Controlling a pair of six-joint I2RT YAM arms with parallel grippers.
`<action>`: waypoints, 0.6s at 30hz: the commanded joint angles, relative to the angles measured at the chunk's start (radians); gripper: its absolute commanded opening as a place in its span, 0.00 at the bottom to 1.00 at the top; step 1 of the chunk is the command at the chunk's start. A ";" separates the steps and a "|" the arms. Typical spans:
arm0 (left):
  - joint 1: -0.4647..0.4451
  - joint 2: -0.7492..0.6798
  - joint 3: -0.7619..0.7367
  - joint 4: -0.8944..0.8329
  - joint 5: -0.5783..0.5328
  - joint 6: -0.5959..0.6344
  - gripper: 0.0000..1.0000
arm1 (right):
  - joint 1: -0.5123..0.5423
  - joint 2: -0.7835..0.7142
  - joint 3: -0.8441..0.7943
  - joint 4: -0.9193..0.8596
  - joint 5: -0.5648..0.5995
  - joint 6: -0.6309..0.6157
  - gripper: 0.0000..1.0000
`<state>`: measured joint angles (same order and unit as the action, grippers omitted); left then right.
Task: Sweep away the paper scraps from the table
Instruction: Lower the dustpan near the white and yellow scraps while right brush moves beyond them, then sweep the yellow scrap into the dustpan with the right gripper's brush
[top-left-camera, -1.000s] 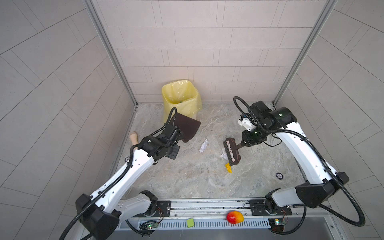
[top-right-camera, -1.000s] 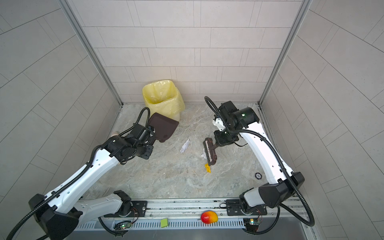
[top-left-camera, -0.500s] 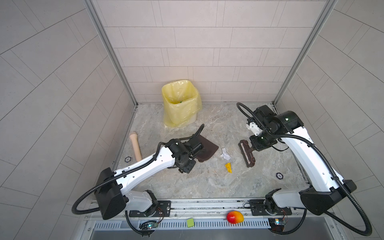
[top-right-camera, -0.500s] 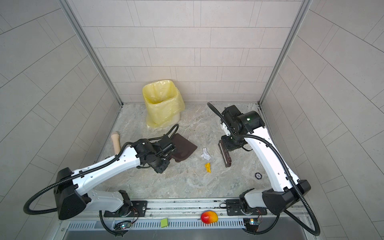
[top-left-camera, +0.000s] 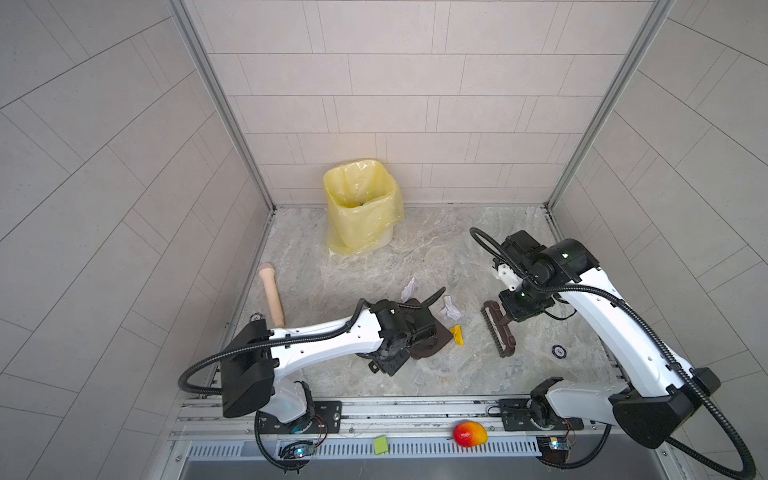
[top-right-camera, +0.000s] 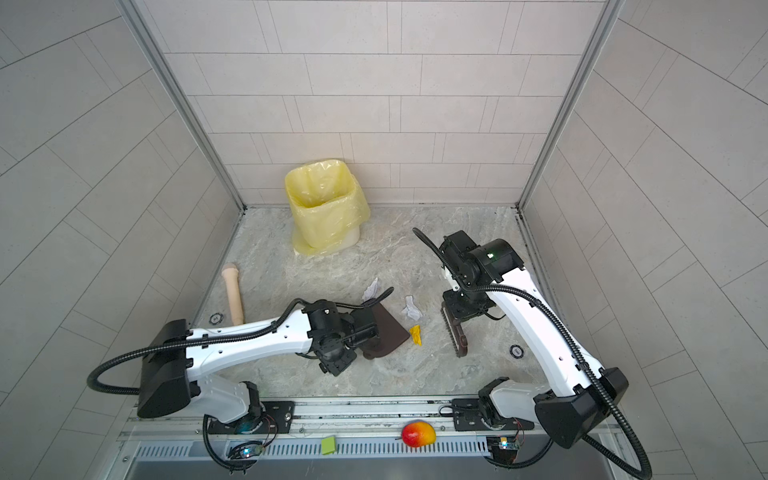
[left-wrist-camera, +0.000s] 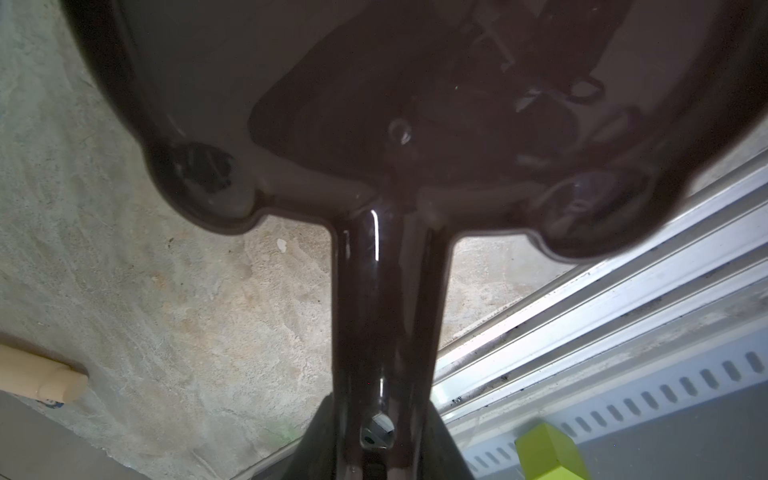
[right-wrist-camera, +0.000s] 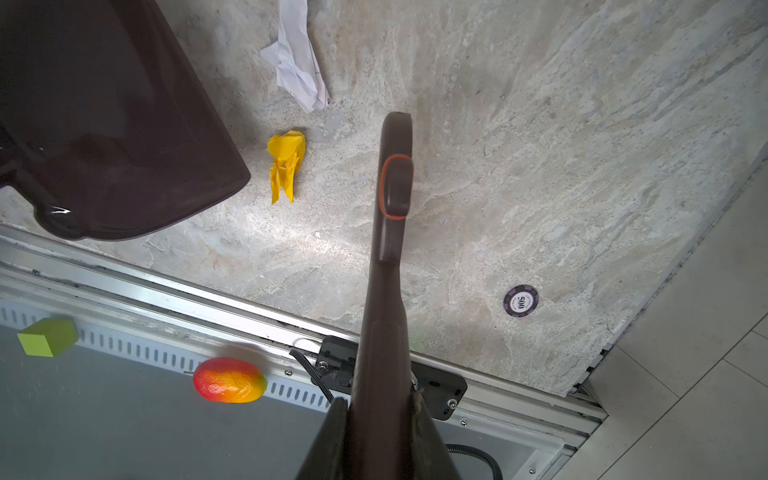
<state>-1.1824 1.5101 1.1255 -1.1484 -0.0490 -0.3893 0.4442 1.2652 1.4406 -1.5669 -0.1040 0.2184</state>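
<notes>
dustpan down from the bin, now beside the yellow scrap; brush drawn away rightward

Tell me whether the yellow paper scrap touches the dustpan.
Apart. The right wrist view shows bare table between the yellow paper scrap and the dustpan.

The back right corner of the table lies open, and so does the strip along the front edge. The yellow-bagged bin blocks the back edge left of middle; a wooden handle lies along the left edge. The dustpan, paper scraps and brush crowd the middle.
</notes>
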 joint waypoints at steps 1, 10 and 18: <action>-0.047 0.017 -0.020 -0.011 -0.050 -0.050 0.00 | 0.029 -0.020 -0.013 0.005 0.008 0.045 0.00; -0.086 -0.008 -0.068 0.039 -0.048 -0.074 0.00 | 0.088 -0.002 -0.050 0.038 -0.012 0.083 0.00; -0.087 -0.001 -0.090 0.092 -0.019 -0.044 0.00 | 0.141 0.014 -0.069 0.060 -0.037 0.118 0.00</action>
<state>-1.2648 1.5284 1.0462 -1.0752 -0.0662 -0.4274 0.5732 1.2701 1.3838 -1.5215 -0.1349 0.3099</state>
